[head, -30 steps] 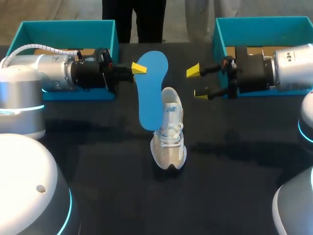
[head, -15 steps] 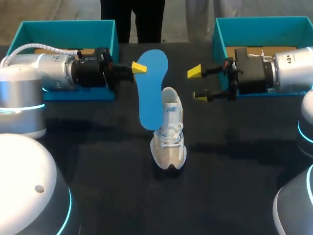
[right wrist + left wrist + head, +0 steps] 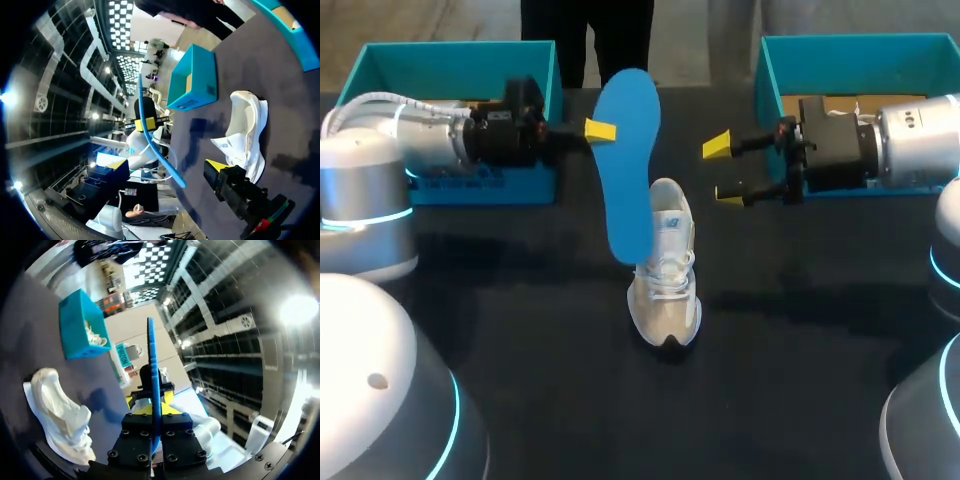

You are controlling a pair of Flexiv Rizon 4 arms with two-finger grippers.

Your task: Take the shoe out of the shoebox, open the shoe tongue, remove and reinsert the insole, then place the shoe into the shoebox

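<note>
Shoe, one, white: lower centre of frame, upright on the dark table, toe nearest.

Insole, one, blue: held in the air, flat side up, just above and left of the shoe. Its upper part is clamped edge-on between the fingers of the left gripper, centre-left.

Right gripper: centre-right, fingers spread, holding nothing, apart from the insole.

Since the earlier frame the insole has risen slightly and the left gripper has turned.

Shoebox, upper left; second shoebox, upper right. Two in all, teal.
</note>
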